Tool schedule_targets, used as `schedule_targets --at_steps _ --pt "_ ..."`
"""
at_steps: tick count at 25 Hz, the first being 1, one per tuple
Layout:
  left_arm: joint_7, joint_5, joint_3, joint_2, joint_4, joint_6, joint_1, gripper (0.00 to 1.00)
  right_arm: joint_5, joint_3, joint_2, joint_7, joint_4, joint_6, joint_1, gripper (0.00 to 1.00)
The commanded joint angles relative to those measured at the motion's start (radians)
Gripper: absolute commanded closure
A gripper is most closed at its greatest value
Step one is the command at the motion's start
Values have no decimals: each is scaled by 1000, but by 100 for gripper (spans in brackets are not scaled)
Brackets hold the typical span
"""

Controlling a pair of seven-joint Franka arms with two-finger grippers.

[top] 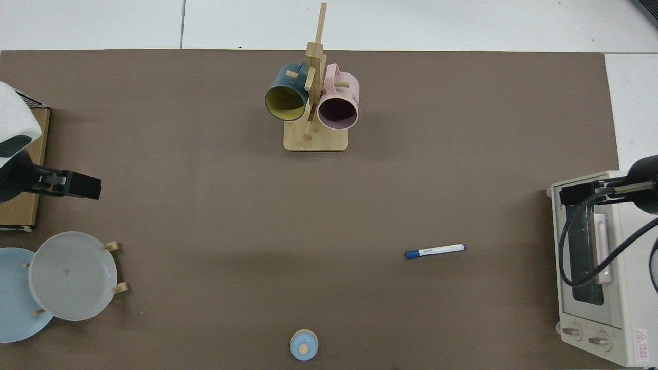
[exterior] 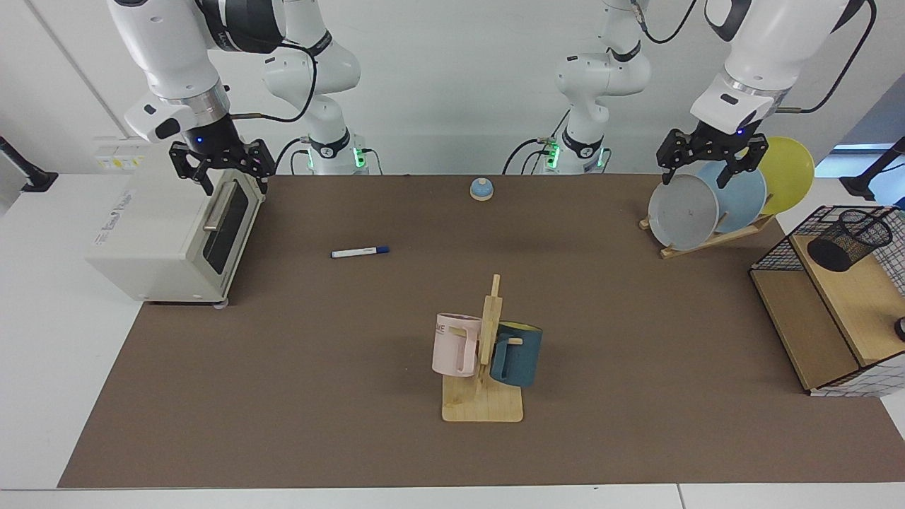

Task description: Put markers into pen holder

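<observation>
Your marker (exterior: 360, 252) lies flat on the brown mat (exterior: 318, 396), alone, blue cap toward the bell (exterior: 481, 189), right of the toaster oven (exterior: 177, 237). The pen holder (exterior: 848, 239) sits upright on the wooden shelf in the wire basket (exterior: 778, 256) at far right. Your right gripper (exterior: 223, 164) hangs over the oven, fingers apart. Your left gripper (exterior: 710, 154) hovers above the plate rack (exterior: 714, 240), fingers apart, well apart from the marker.

Marker (exterior: 360, 252) flat on mat (exterior: 318, 396) between oven (exterior: 177, 237) and mug rack (exterior: 485, 367), pen holder (exterior: 848, 239) in basket (exterior: 831, 318)
</observation>
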Motion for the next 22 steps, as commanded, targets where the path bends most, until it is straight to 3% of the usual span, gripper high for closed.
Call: schedule_targets --at_steps 1,14,22 --pt "-14 -10 12 -36 -43 3 -9 0 0 5 3 22 6 11 -8 0" --pt "-2 -8 20 -28 -39 49 -13 0 -1 5 3 1 6 9 1 0" --pt "9 -2 20 -28 -36 34 -11 0 0 6 -15 -271 -54 6 3 0"
